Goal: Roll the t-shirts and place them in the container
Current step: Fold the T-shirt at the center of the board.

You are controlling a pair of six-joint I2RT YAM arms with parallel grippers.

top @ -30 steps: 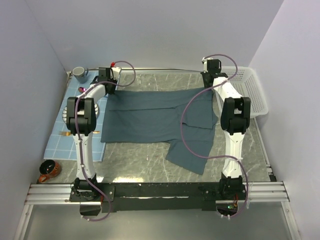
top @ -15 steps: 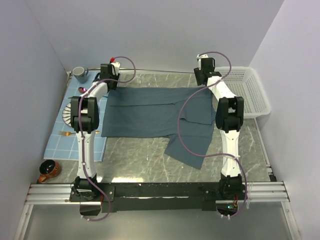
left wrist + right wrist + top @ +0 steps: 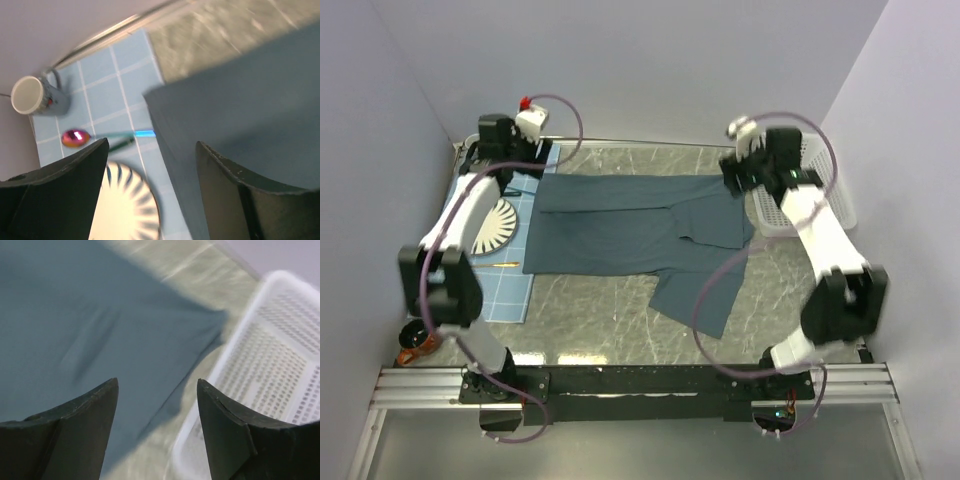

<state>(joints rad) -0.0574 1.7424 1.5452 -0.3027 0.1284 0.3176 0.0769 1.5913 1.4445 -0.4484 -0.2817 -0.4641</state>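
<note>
The dark slate-blue t-shirt lies flat on the marble table, with one flap reaching toward the near edge. My left gripper hovers open above the shirt's far-left corner; its jaws hold nothing. My right gripper hovers open over the far-right corner, also empty. Neither gripper touches the cloth.
A light blue gridded placemat lies left of the shirt with a striped plate, a pink spoon and a grey mug. A brown mug sits near left. A white basket stands far right.
Both grippers went from shut to open, letting go of the shirt's far corners. Both arms rose and swung outward. The shirt's far edge has settled flat.
</note>
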